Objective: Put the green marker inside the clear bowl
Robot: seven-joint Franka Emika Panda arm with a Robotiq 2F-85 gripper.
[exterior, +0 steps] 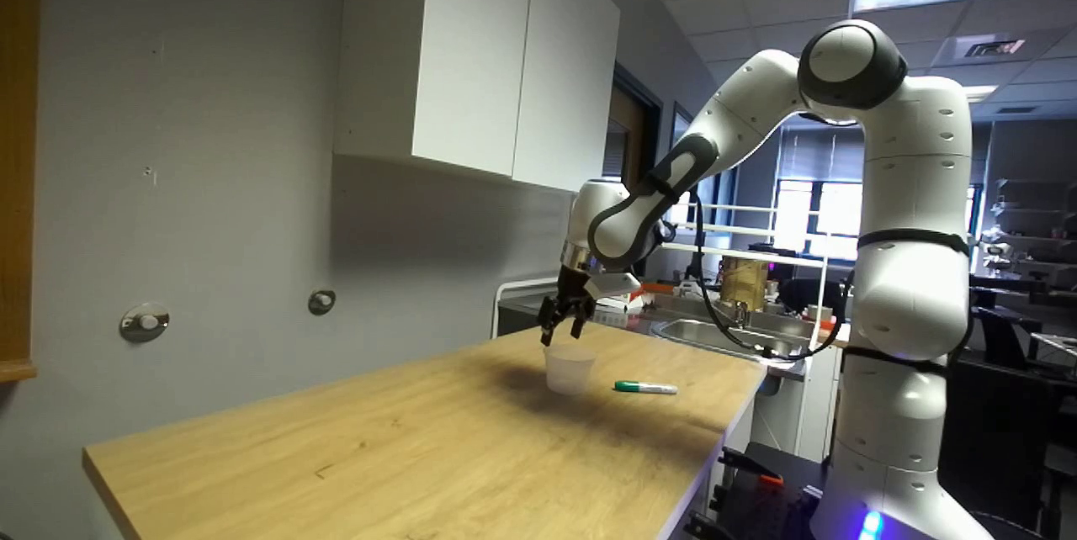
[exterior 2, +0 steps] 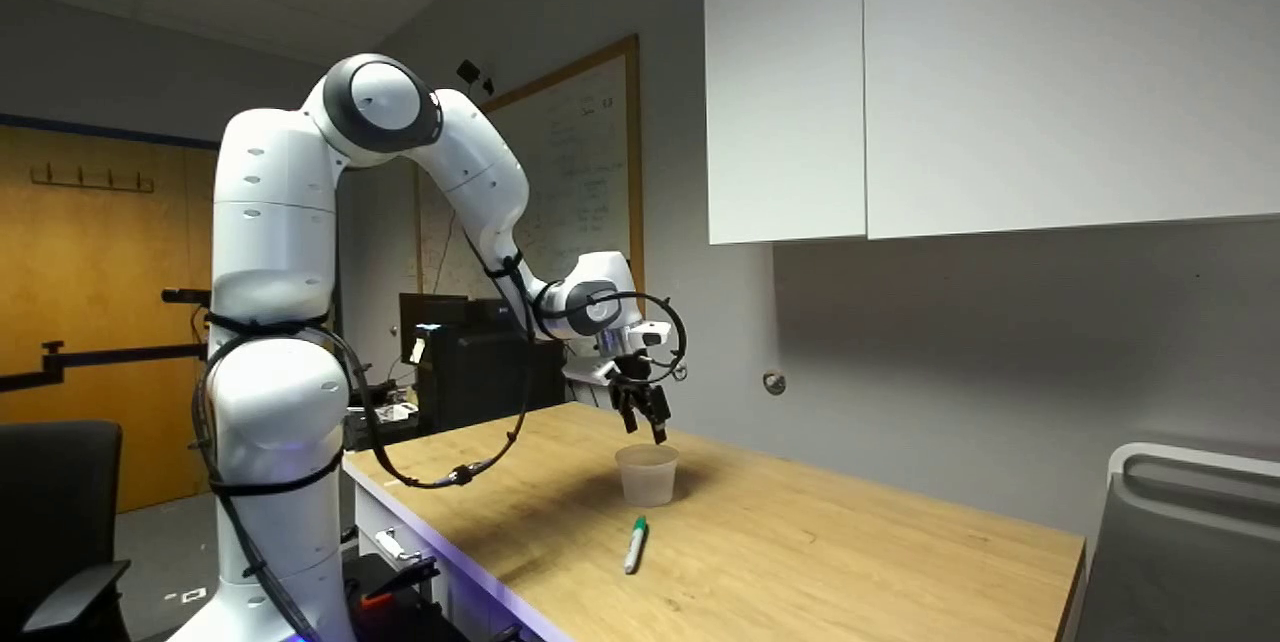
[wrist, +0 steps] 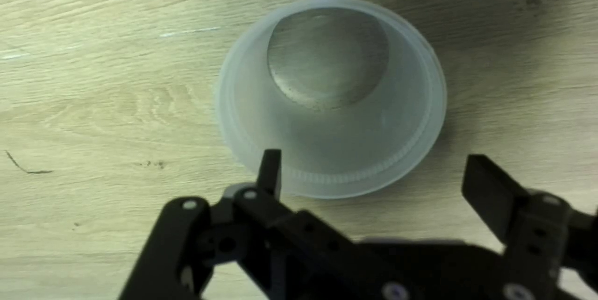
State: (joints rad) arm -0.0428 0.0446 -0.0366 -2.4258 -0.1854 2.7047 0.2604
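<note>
Broadly, a grey wall (exterior: pixel 193 145) backs the scene in both exterior views. Before it stretches the table (exterior: pixel 362 439), with a pale wood-grain top. A white cabinet (exterior 2: pixel 1050 72) hangs on the wall, higher than the table. The arm (exterior: pixel 917 178), white with dark bands, stands beside the table and arches over it. Behind the arm, in an exterior view, shows a whiteboard (exterior 2: pixel 590 162) in a wooden frame, its writing too faint to read; a black chair (exterior 2: pixel 60 502) is near the arm's lower part. In an exterior view a metal sink (exterior: pixel 686 330) lies beyond the table. The fingers (wrist: pixel 269 169) are black, point downward and stand widely spread, a broad gap between them and nothing in their hold. Just below them is the bowl (exterior: pixel 570 370), upright on the table, cloudy and see-through, its mouth facing up. The wrist view looks down into it, onto the sloping sides and round base; there one fingertip overlaps the rim, while the other is off to the side, apart from the rim. Whether either tip touches the bowl cannot be told. Smallest, the marker (exterior 2: pixel 636 544) lies flat on the table near the bowl, outside it and apart from it. Its body is white, and its green end is the one nearer the bowl.
</note>
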